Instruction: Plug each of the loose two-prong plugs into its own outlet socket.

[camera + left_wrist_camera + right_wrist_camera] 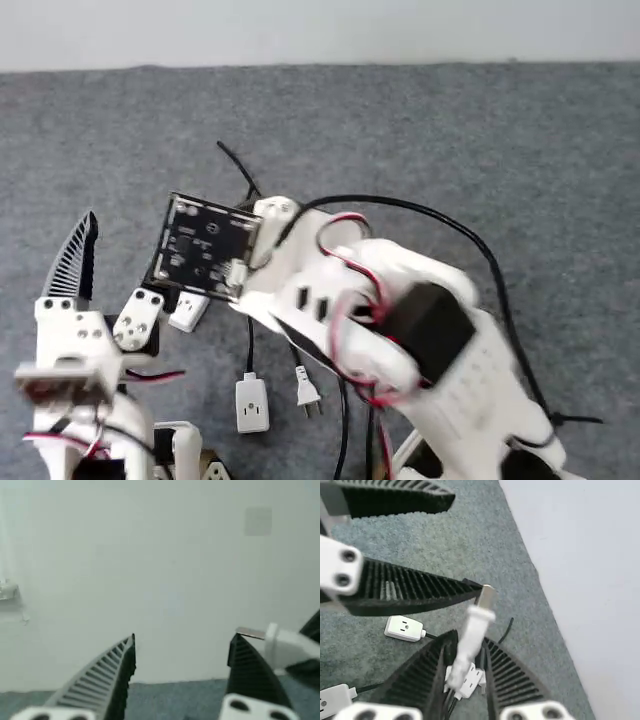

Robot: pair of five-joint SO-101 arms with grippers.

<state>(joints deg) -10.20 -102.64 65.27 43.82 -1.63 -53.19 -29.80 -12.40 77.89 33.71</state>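
A: From above?
B: On the grey counter, a white socket lies just beside a loose plug; a second socket sits near the left arm.
A: Left wrist camera?
B: The left gripper is spread wide, holding nothing, aimed at the wall. A white plug shows just beside one finger.
A: Right wrist?
B: The right gripper is clamped on that white plug, held above the counter, its prong end near a left finger.
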